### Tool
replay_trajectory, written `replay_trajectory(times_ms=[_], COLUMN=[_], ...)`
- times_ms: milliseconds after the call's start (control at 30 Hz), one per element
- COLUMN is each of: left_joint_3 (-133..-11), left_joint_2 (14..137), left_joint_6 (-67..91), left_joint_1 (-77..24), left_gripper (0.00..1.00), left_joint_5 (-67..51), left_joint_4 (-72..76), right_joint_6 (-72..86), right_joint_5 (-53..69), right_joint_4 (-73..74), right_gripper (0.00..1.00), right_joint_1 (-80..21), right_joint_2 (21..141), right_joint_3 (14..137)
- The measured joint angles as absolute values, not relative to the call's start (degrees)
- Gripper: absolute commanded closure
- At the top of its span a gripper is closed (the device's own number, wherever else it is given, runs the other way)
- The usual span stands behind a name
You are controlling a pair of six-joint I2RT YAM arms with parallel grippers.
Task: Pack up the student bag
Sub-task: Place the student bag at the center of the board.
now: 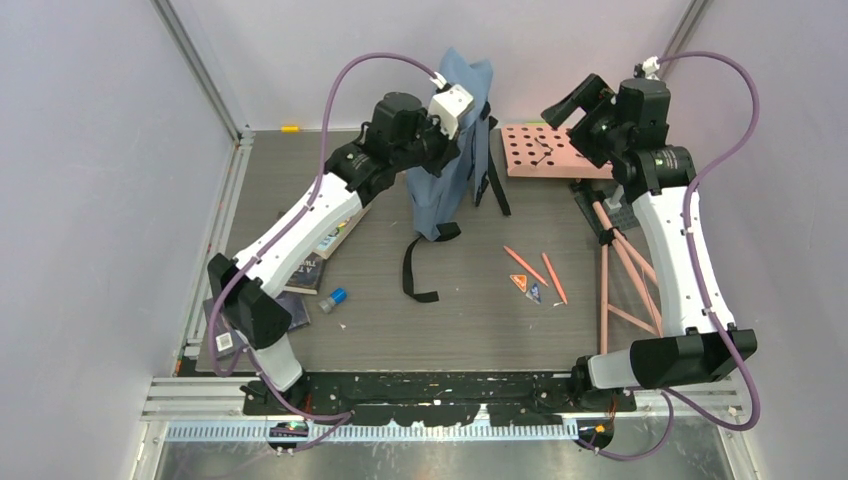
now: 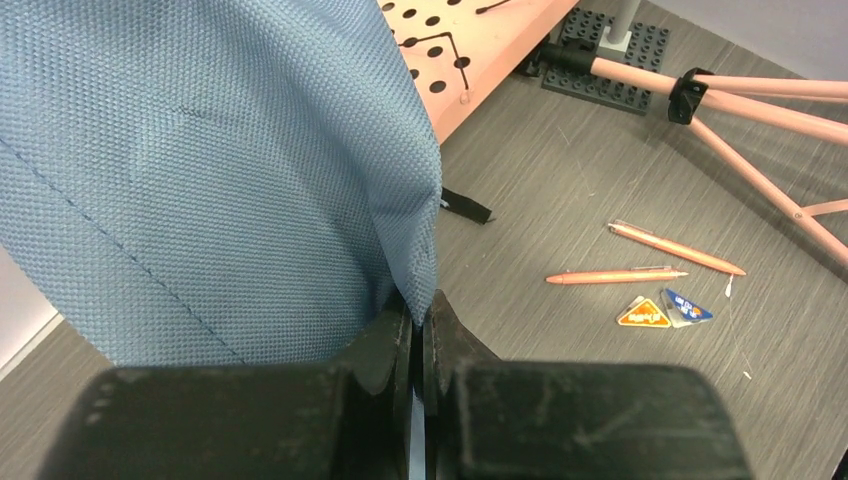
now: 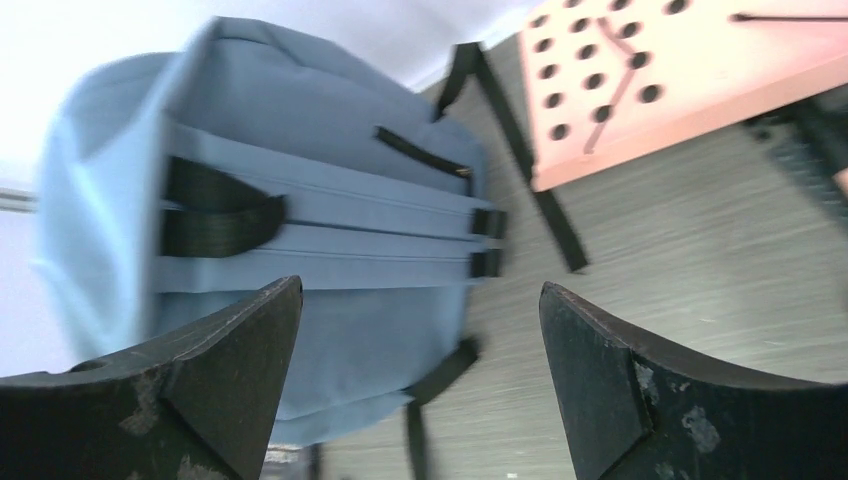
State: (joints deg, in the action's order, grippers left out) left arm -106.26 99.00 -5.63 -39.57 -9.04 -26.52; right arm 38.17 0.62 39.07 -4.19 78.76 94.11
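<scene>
Student bag (image 1: 445,190) stands upright at the far middle of the bench (image 1: 470,330), its black straps trailing toward the near side. Left jaws are closed on a fold of its grey-blue fabric near the top. Right jaws are spread wide and empty, raised beside the pink pegboard (image 1: 550,150), facing the bag. Two orange pens (image 1: 527,265) lie on the bench to its right

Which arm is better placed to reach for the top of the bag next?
Right, likely. The right fingers stand open and empty, facing the handle end of the student bag. The left fingers are shut on the bag's fabric edge, seemingly holding it upright, so that arm is not free.
</scene>
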Motion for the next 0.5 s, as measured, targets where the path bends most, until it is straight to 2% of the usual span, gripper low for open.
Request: replay_trajectory(times_ms=[300,500], left_joint_3=[-103.8,-103.5], left_joint_2=[97.4,97.4], left_joint_6=[-4.8,-3.8], left_joint_1=[-41.0,-42.9], left_gripper=[1.0,1.0], left_joint_5=[-9.1,-9.3], left_joint_4=[-26.4,-26.5], right_joint_6=[51.2,54.6], right_joint_5=[8.3,11.7], right_joint_4=[38.1,37.3], right_gripper=[0.13,0.17], right_joint_1=[-5.4,-8.5], right_joint_2=[80.4,84.1], right_joint_3=[97.8,99.7])
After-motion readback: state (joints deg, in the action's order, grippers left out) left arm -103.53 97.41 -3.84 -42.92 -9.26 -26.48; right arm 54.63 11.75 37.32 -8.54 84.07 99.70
